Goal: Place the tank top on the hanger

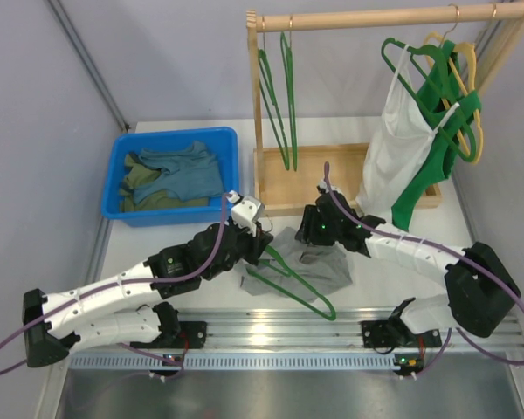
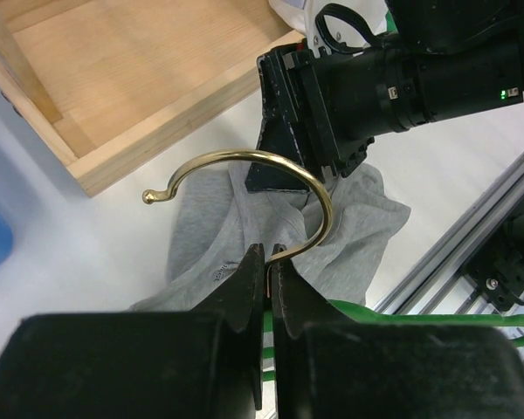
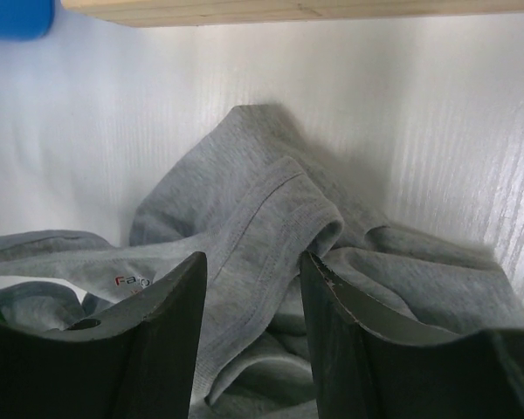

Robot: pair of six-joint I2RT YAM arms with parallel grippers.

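Left claw [image 2: 266, 262] is clamping the hanger [image 2: 325, 205] below its hook. Right claw [image 3: 251, 266] is hovering, fingers parted, over the tank top [image 3: 262, 209]. Its label [image 3: 129, 281] is showing "Fa".

- A grey tank top [image 1: 321, 266] lies crumpled on the white surface [image 1: 375, 297], with a thin green hanger [image 1: 307, 286] across it.
- The left claw [image 1: 265, 248] meets the hanger's left end, and the right claw [image 1: 318, 230] hovers at the top's far edge.
- A blue bin [image 1: 170, 135] of clothes sits far left.
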